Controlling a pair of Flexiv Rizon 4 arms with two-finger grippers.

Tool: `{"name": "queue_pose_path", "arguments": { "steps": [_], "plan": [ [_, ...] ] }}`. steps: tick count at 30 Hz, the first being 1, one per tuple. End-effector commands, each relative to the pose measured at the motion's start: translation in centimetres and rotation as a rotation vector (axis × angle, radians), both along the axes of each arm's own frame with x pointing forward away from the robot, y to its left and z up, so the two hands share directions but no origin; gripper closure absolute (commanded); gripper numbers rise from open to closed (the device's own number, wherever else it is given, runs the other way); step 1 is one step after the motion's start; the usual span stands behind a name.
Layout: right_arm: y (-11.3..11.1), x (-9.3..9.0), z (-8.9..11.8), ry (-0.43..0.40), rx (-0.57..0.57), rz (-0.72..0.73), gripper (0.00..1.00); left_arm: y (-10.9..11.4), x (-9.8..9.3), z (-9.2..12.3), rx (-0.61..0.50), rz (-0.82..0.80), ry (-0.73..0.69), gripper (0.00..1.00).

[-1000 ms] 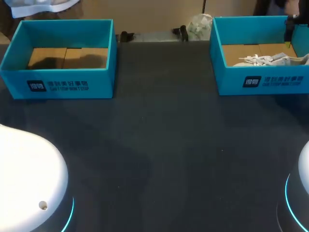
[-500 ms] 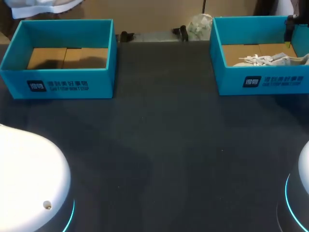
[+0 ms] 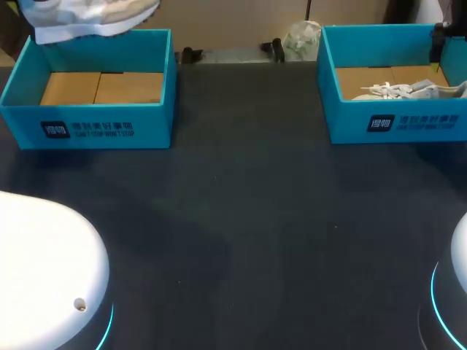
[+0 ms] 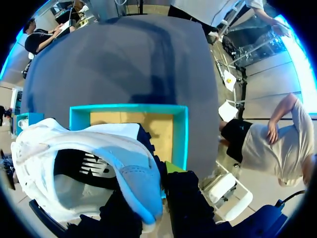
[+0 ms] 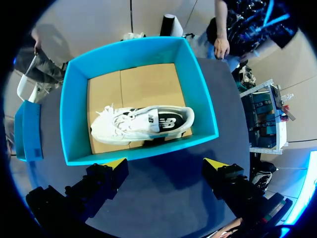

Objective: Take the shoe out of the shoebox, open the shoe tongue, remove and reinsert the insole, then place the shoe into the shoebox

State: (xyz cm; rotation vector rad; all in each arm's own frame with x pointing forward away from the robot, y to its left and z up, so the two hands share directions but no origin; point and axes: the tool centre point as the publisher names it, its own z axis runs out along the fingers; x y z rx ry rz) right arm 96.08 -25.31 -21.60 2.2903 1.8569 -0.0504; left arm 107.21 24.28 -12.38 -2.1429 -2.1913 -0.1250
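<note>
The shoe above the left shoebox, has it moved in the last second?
Yes. In the head view the shoe has slid further into view and rightward, now overlapping the far rim of the left shoebox.

shoe 1 [image 3: 87,16] above left shoebox [image 3: 95,122] | shoe 2 [image 3: 412,90] inside right shoebox [image 3: 408,124]

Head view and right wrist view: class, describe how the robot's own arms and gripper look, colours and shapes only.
The right gripper has two black, blocky fingers, each with a bright yellow wedge tip. The left arm and right arm are smooth white rounded housings, each edged by a glowing cyan ring.
</note>
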Motion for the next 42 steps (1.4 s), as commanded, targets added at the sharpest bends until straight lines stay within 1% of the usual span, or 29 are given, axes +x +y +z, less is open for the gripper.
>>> {"name": "queue_pose_path", "arguments": {
  "steps": [1,5,7,9,11,17,30,32,38,42],
  "plan": [
    [0.0,-0.1,0.0,-0.002,0.0,-0.001,0.0,-2.1,-2.4,0.2,0.05,-0.005,-0.021,1.0],
    [0.0,-0.1,0.0,-0.002,0.0,-0.001,0.0,-4.0,-3.9,-0.2,0.059,-0.014,-0.023,1.0],
    [0.0,-0.1,0.0,-0.002,0.0,-0.001,0.0,-5.2,-4.7,-0.5,0.096,-0.025,-0.035,1.0],
    [0.0,-0.1,0.0,-0.002,0.0,-0.001,0.0,-6.5,-5.7,-0.6,0.081,-0.037,-0.031,1.0],
    [0.0,-0.1,0.0,-0.002,0.0,-0.001,0.0,-7.9,-6.6,-0.8,0.04,-0.061,0.01,1.0],
    [0.0,-0.1,0.0,-0.002,0.0,-0.001,0.0,-11.8,-9.4,-1.6,0.045,-0.103,0.031,1.0],
    [0.0,-0.1,0.0,-0.002,0.0,-0.001,0.0,-19.1,-15.4,-1.4,0.011,-0.183,0.06,1.0],
    [0.0,-0.1,0.0,-0.002,0.0,-0.001,0.0,-20.1,-16.1,-1.6,-0.016,-0.191,0.085,1.0],
    [0.0,-0.1,0.0,-0.002,0.0,-0.001,0.0,-22.7,-18.0,-1.9,-0.019,-0.206,0.07,1.0],
    [0.0,-0.1,0.0,-0.002,0.0,-0.001,0.0,-24.5,-19.8,-2.6,-0.004,-0.218,0.061,1.0]
  ]
}}
